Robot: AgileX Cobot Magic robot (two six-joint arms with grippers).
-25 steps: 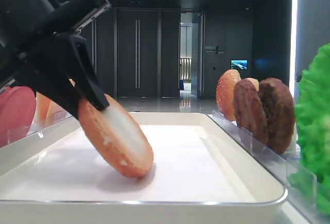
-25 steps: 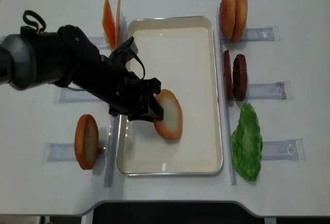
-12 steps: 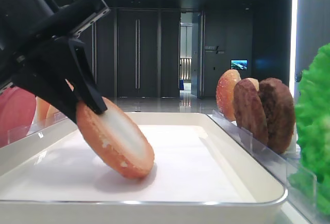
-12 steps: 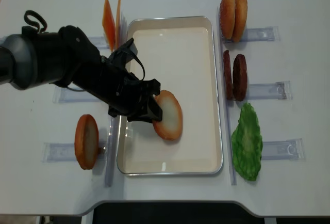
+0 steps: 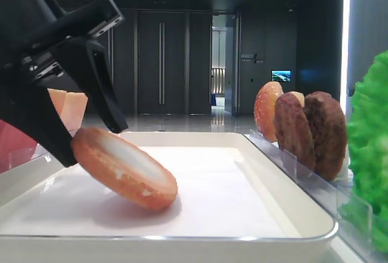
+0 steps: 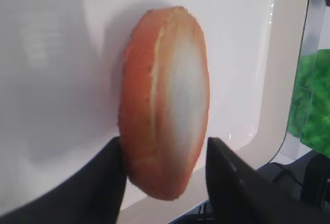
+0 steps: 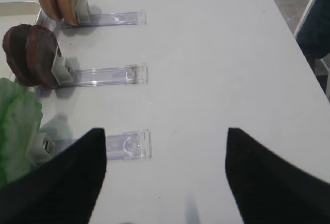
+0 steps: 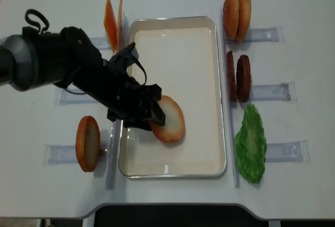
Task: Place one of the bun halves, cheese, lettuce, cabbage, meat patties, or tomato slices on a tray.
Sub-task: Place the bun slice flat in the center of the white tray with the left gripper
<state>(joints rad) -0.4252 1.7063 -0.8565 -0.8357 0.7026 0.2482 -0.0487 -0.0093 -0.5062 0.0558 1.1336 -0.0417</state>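
A bun half [image 8: 168, 126], pale face up, leans tilted on the floor of the white tray [image 8: 201, 54]. Its lower edge rests on the tray. My left gripper [image 8: 152, 114] stands open around the raised end. In the left wrist view the bun half [image 6: 167, 100] touches the left finger, and a gap shows beside the right finger [image 6: 232, 182]. Out to the right, my right gripper [image 7: 165, 146] hangs open above bare table with nothing between its fingers.
Right of the tray, clear holders carry two bun halves [image 8: 236, 16], two meat patties [image 8: 237, 78] and lettuce [image 8: 250, 143]. Cheese slices [image 8: 112, 23] stand at the back left, another bun half [image 8: 87, 143] at the front left. A tomato slice [image 5: 15, 142] shows behind my left arm.
My left gripper has opened. The bun half has tipped down to a flatter lean on the tray floor. The right arm's motion cannot be judged.
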